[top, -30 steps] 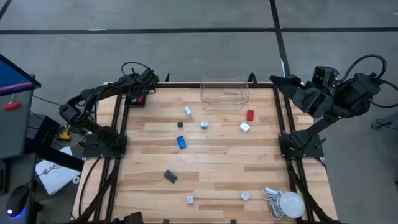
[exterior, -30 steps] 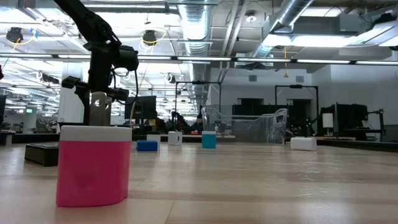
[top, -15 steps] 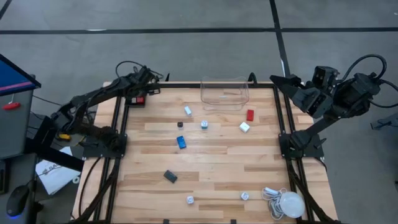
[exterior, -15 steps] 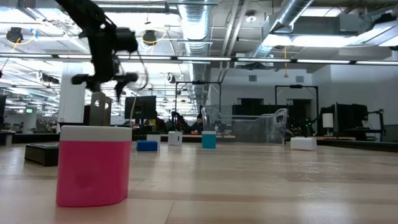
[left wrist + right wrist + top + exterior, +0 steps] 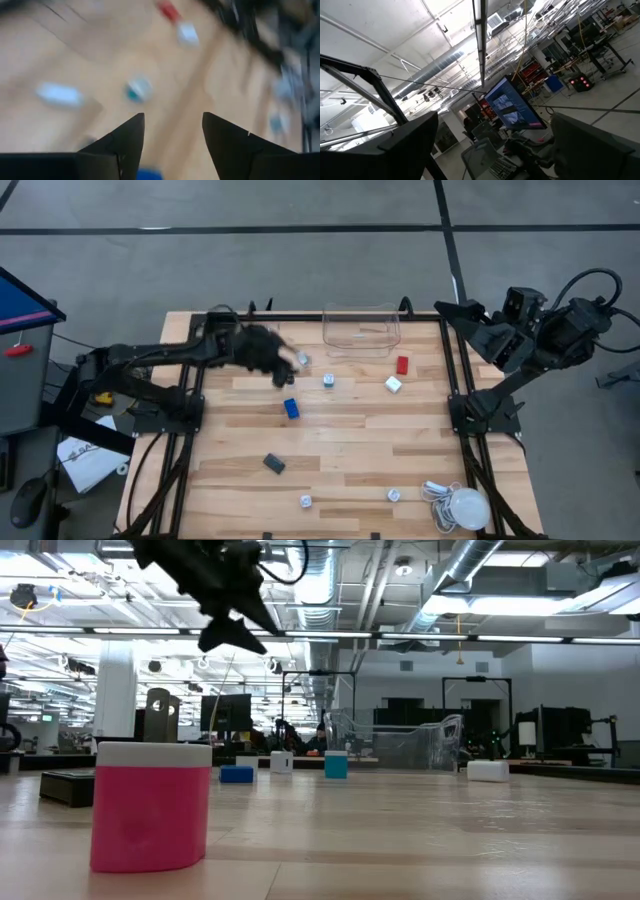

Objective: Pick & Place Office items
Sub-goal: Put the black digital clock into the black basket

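Note:
My left gripper (image 5: 283, 366) (image 5: 172, 117) hangs open in the air over the far-left part of the table, high in the low view (image 5: 232, 632), touching nothing. The office items lie scattered on the wood. A white-and-blue piece (image 5: 302, 358) is just beside the gripper. Also there are a teal-and-white cube (image 5: 328, 380), a red block (image 5: 402, 364), a white block (image 5: 393, 384), a blue block (image 5: 291, 408), a black block (image 5: 273, 464) and two small white pieces (image 5: 305, 501) (image 5: 393, 494). My right gripper (image 5: 446, 308) (image 5: 495, 117) waits open beyond the table's far-right corner.
A clear plastic container (image 5: 361, 330) stands at the middle of the far edge. A white round bulb with coiled cable (image 5: 462, 507) lies in the near-right corner. A pink cylinder with a white top (image 5: 150, 805) stands close before the low camera. Black frame rails run along both table sides.
My left arm has swung fast from the table's far-left corner toward the right, out over the far-left part of the table, and now reaches almost to the white-and-blue piece. In the low view its gripper has risen and tipped. No item has moved.

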Controlling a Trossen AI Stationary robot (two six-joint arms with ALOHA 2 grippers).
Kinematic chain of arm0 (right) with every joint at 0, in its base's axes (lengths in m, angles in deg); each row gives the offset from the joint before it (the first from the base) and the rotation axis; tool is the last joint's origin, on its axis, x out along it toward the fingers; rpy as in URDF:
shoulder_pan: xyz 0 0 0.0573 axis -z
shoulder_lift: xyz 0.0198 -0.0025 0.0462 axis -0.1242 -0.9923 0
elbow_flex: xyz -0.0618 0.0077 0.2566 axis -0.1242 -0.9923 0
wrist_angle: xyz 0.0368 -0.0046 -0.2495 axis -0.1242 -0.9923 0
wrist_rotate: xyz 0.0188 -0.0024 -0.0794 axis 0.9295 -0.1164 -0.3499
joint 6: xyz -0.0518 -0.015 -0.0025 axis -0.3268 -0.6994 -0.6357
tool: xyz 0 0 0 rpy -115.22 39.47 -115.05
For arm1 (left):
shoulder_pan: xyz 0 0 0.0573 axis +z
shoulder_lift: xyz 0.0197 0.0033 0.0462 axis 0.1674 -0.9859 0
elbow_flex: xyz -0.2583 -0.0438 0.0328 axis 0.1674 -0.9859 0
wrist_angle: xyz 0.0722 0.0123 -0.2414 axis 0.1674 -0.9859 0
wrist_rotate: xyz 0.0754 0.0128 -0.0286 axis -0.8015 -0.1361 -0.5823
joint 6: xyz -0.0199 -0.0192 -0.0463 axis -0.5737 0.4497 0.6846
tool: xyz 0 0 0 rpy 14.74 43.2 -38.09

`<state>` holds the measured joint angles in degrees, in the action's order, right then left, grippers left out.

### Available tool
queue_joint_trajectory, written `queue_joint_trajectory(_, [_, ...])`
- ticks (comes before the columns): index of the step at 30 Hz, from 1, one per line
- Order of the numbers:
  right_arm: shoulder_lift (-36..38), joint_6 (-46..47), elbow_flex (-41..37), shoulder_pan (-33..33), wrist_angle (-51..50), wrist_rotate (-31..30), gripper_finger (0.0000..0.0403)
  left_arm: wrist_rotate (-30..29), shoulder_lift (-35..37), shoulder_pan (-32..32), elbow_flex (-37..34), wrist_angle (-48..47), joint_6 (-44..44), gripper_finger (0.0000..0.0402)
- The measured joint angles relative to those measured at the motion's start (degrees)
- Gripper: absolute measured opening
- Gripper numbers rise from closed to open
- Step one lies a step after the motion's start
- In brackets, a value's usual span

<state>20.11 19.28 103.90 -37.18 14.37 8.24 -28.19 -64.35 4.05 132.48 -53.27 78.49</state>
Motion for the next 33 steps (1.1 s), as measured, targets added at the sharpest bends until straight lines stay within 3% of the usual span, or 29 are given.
queue_joint_trajectory(5, [0.0,1.0,0.0,-0.7,0.2,0.0,0.0379,0.0,0.0,-12.6,0.0,-9.5,-0.8,0.0189])
queue_joint_trajectory(10, [0.0,2.2,0.0,-0.7,0.4,0.0,0.0379,-4.3,0.0,-21.5,0.0,-9.4,0.5,0.0194])
queue_joint_trajectory(13, [0.0,2.9,0.0,-0.7,0.4,0.0,0.0379,-6.5,-0.7,-23.6,0.0,-8.2,-2.8,0.0206])
queue_joint_trajectory(22, [0.0,4.0,0.0,-0.7,0.4,0.0,0.0379,-5.7,-3.0,-28.4,0.0,-8.2,-20.0,0.0272])
queue_joint_trajectory(33, [-0.1,4.5,0.0,-0.7,-0.1,-0.1,0.0379,-5.6,-11.0,-38.9,0.0,-6.2,-24.5,0.0323])
